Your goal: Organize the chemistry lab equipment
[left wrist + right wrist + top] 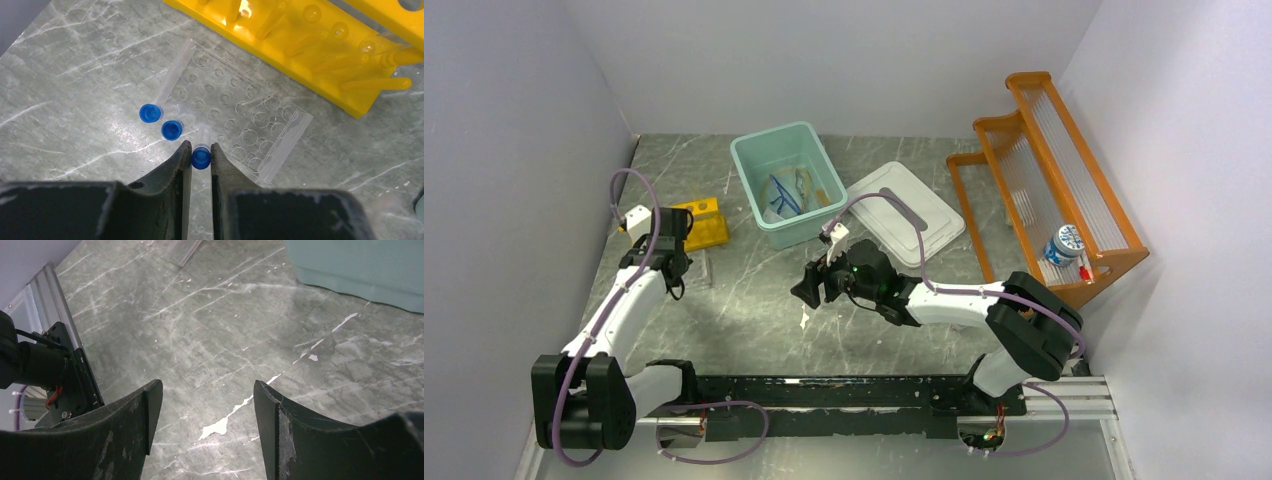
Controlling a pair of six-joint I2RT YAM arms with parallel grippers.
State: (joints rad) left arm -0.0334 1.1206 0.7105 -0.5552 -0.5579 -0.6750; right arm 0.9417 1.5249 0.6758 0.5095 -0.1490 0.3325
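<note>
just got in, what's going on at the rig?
Left gripper is shut on the blue cap end of a tube above the table, beside the yellow rack. Two more capped tubes stand next to it in a clear tube rack. Right gripper is open and empty over bare table near the teal bin, which holds assorted items.

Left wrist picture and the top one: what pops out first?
In the left wrist view, the left gripper has its jaws pinched on a clear test tube with a bright blue cap, two more blue-capped tubes standing beside it in a clear rack near the yellow plastic tube rack. From above, the orange wooden shelf stands along the right wall, and a pale green plastic tub sits mid-table at the back.
</note>
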